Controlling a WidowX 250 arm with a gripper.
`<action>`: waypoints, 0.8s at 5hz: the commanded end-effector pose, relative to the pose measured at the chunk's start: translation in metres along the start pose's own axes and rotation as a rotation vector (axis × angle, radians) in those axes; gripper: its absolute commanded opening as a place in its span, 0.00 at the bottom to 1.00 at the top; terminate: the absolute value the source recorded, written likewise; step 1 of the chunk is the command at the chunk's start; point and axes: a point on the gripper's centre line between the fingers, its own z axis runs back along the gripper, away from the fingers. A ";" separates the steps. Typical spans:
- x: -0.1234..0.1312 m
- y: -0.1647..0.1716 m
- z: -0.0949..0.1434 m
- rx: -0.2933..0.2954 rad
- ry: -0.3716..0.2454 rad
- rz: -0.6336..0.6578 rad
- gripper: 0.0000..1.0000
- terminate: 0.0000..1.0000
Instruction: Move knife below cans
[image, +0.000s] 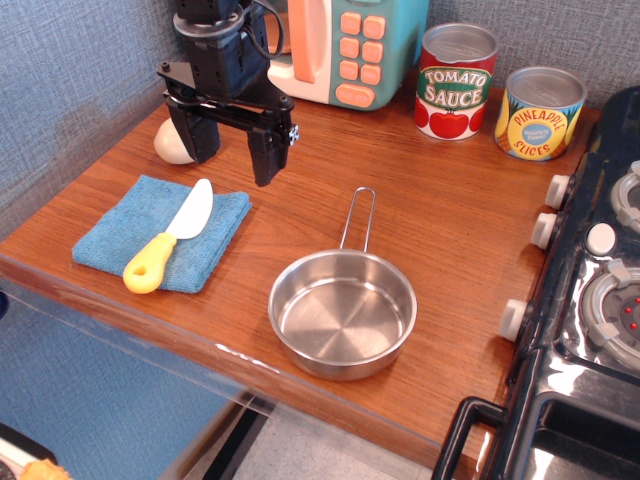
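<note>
The knife (172, 238), with a white blade and a yellow handle, lies diagonally on a blue cloth (160, 235) at the left of the wooden counter. The two cans stand at the back right: a red Tomato Sauce can (456, 82) and a yellow and blue Pineapple Slices can (539, 113). My gripper (234, 155) hangs open and empty above the counter, just behind the cloth and a little beyond the knife's blade tip.
A steel pan (343, 312) with its handle pointing back sits at the counter's front middle. A white egg (173, 142) lies behind my left finger. A toy microwave (345, 45) stands at the back. A black toy stove (590, 300) borders the right side.
</note>
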 end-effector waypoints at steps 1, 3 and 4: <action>0.000 0.000 0.000 0.000 0.000 0.000 1.00 0.00; -0.027 0.008 0.005 0.028 0.018 -0.076 1.00 0.00; -0.053 0.013 0.007 0.067 0.073 -0.095 1.00 0.00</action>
